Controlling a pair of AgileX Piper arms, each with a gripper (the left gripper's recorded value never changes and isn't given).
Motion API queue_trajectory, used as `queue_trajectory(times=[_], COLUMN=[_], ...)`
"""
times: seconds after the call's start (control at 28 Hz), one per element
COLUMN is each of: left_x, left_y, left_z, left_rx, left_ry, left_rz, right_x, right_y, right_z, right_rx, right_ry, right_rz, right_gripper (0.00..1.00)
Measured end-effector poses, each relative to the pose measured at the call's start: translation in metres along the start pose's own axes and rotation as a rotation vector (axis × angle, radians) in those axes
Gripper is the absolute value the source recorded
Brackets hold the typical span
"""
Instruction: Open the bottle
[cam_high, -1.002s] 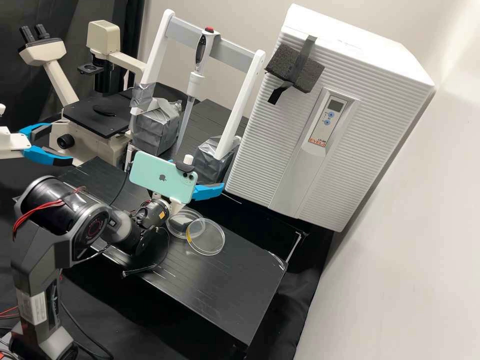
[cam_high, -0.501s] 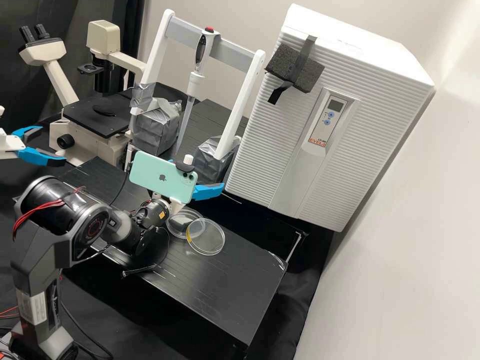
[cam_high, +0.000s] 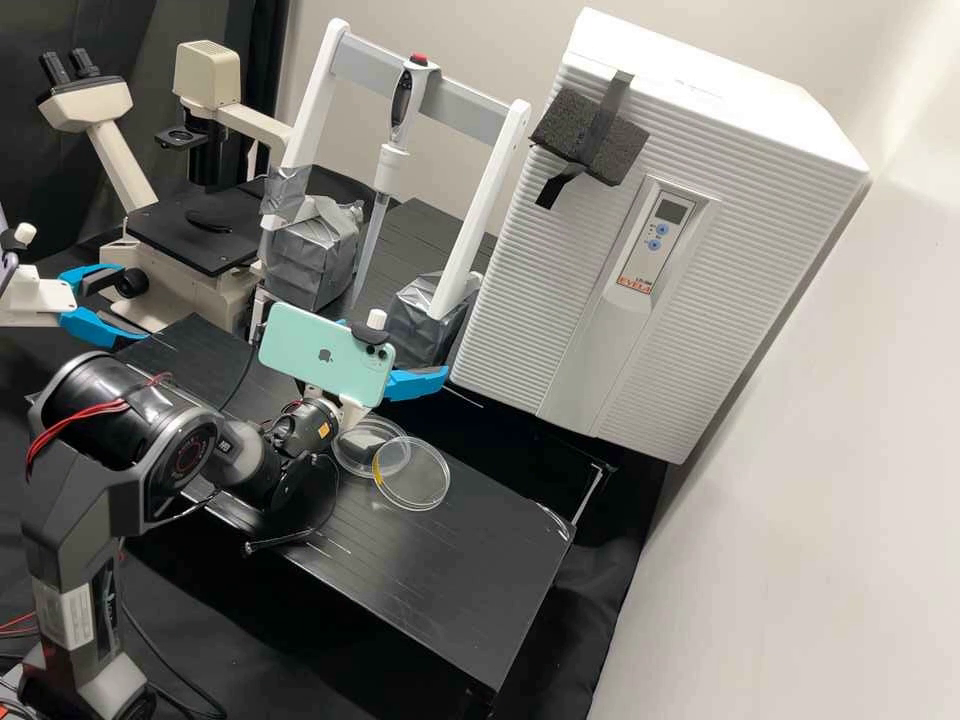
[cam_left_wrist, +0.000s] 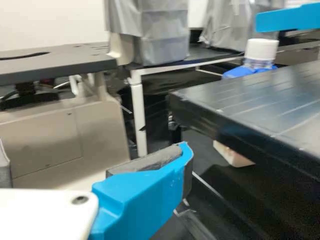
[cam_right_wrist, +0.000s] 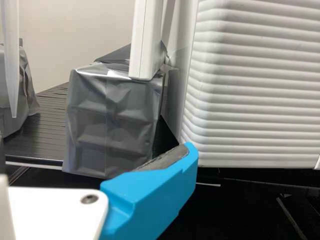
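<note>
One white-capped bottle (cam_left_wrist: 263, 50), not in the right pincer (cam_left_wrist: 256, 46); left pincer (cam_high: 125, 302) wide open, empty. Two overlapping Petri dishes (cam_high: 415, 480) on one worktop (cam_high: 450, 570).

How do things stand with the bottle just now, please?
Left hand open, beyond the bench edge. Right hand open, no bottle between the fingers. White cap on. Taped stand base close by.
</note>
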Motion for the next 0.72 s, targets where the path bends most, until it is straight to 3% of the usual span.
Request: queue_trajectory(times=[0.21,0.36,0.72], left_x=[0.0015,0.0024,0.0043], left_y=[-0.002,-0.009,-0.018], left_z=[0.003,0.003,0.001], left_rx=[0.024,0.001,-0.021], left_ry=[-0.049,-0.068,-0.066], left_rz=[-0.020,-0.044,-0.070], right_x=[0.000,0.000,0.000], right_y=[0.000,0.000,0.000], right_z=[0.000,0.000,0.000], right_rx=[0.000,0.000,0.000], right_ry=[0.000,0.000,0.000], right_rz=[0.000,0.000,0.000], right_gripper=[1.00,1.00,1.00])
